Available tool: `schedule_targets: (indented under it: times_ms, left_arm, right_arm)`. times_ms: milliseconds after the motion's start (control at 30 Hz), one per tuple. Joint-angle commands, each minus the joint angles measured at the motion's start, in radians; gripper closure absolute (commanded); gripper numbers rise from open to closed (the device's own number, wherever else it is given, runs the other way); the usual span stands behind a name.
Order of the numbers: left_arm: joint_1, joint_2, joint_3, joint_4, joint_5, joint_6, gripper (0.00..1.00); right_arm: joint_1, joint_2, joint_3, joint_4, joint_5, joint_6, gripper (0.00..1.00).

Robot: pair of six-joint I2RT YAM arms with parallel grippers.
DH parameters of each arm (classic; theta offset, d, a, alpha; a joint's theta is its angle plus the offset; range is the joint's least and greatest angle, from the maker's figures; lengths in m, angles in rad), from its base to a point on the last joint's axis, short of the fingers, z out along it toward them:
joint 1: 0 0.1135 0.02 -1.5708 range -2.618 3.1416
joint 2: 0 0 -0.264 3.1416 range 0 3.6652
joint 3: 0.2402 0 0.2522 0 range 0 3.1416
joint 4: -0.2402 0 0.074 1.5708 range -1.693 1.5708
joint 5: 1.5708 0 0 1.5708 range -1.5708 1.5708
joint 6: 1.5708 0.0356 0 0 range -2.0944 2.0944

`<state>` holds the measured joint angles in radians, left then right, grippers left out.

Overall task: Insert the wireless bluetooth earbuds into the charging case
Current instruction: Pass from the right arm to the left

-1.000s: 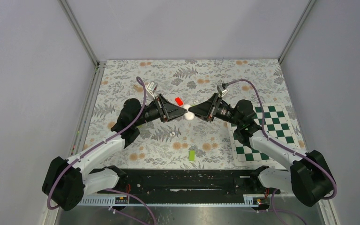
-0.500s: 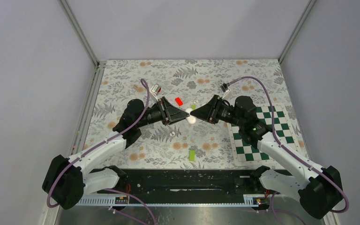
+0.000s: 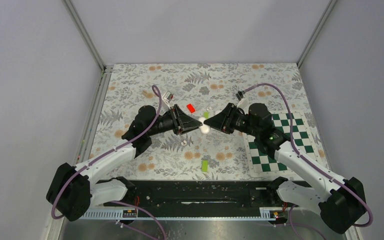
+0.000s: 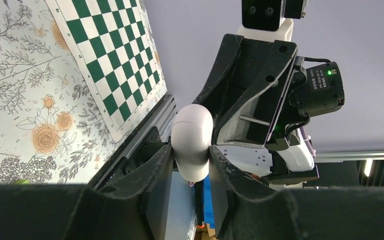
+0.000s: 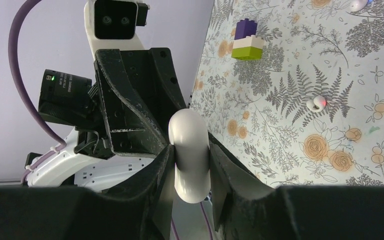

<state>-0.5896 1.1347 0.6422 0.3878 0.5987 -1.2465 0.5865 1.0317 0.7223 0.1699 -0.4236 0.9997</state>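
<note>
Both ends of the small glossy white pebble-shaped charging case (image 4: 192, 140) are in plain view: the left fingers (image 4: 147, 175) and the right fingers (image 5: 230, 172) each pinch its middle above the floral counter (image 3: 130, 85). Only the right wrist view clearly shows a tiny white earbud (image 5: 319, 103) lying on the counter beyond the case. The top view shows a small red block (image 3: 190, 107) near the case.

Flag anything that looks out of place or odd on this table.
Both the left gripper and the right gripper pinch the same charging case from opposite sides, and it looks closed. Meanwhile an earbud lies loose on the floral mat, away from the case.
</note>
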Motion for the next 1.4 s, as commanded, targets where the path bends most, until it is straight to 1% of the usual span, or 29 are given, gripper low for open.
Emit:
schedule_targets:
  times_ms: [0,133,333,400,433,467,533,567,633,667,733,767,833,900,967,1100,1233,1300,1367]
  left_arm:
    - [0.014,-0.014,0.011,0.091,0.004,0.006,0.68]
    - [0.016,-0.007,0.004,0.097,0.000,0.001,0.62]
    - [0.015,-0.004,-0.001,0.095,-0.003,0.004,0.60]
    - [0.014,-0.012,0.006,0.079,-0.003,0.037,0.59]
    - [0.015,-0.022,0.018,0.028,-0.004,0.081,0.57]
    - [0.015,-0.034,0.040,-0.051,-0.020,0.158,0.55]
    - [0.003,-0.072,0.099,-0.249,-0.100,0.374,0.47]
    - [-0.011,-0.093,0.126,-0.339,-0.185,0.526,0.43]
    - [-0.056,-0.144,0.147,-0.445,-0.317,0.727,0.36]
    - [-0.077,-0.172,0.140,-0.465,-0.374,0.815,0.35]
    - [-0.124,-0.231,0.107,-0.453,-0.447,0.969,0.34]
    - [-0.153,-0.267,0.075,-0.426,-0.464,1.043,0.33]
    - [-0.237,-0.357,-0.010,-0.336,-0.464,1.241,0.33]
    - [-0.329,-0.426,-0.097,-0.258,-0.476,1.423,0.30]
    - [-0.394,-0.449,-0.140,-0.232,-0.503,1.533,0.29]
    - [-0.473,-0.424,-0.150,-0.219,-0.590,1.639,0.30]
    - [-0.553,-0.385,-0.177,-0.113,-0.740,1.795,0.30]
    - [-0.569,-0.358,-0.180,-0.069,-0.777,1.850,0.30]
    - [-0.570,-0.340,-0.184,-0.013,-0.801,1.861,0.30]
  right_arm:
    - [-0.022,0.015,-0.011,-0.107,0.146,-0.008,1.00]
    - [-0.023,0.021,-0.010,-0.112,0.151,-0.003,1.00]
    - [-0.022,0.026,-0.016,-0.135,0.163,0.008,1.00]
    - [-0.023,0.028,-0.016,-0.154,0.168,0.022,1.00]
    - [-0.024,0.030,-0.014,-0.163,0.169,0.036,1.00]
    - [-0.024,0.033,-0.010,-0.194,0.169,0.053,1.00]
    - [-0.025,0.043,0.007,-0.253,0.161,0.095,1.00]
    - [-0.025,0.051,0.019,-0.277,0.150,0.116,1.00]
    - [-0.028,0.072,0.040,-0.308,0.112,0.164,1.00]
    - [-0.033,0.085,0.049,-0.313,0.083,0.188,1.00]
    - [-0.045,0.125,0.079,-0.333,0.016,0.231,1.00]
    - [-0.048,0.148,0.104,-0.352,-0.015,0.237,1.00]
    - [-0.052,0.182,0.140,-0.368,-0.065,0.257,1.00]
    - [-0.055,0.198,0.136,-0.308,-0.116,0.321,1.00]
    - [-0.058,0.210,0.125,-0.233,-0.162,0.376,1.00]
    - [-0.060,0.233,0.120,-0.133,-0.218,0.437,1.00]
    - [-0.060,0.245,0.130,-0.113,-0.250,0.441,1.00]
    - [-0.060,0.245,0.132,-0.110,-0.263,0.440,1.00]
    - [-0.060,0.236,0.128,-0.113,-0.257,0.440,1.00]
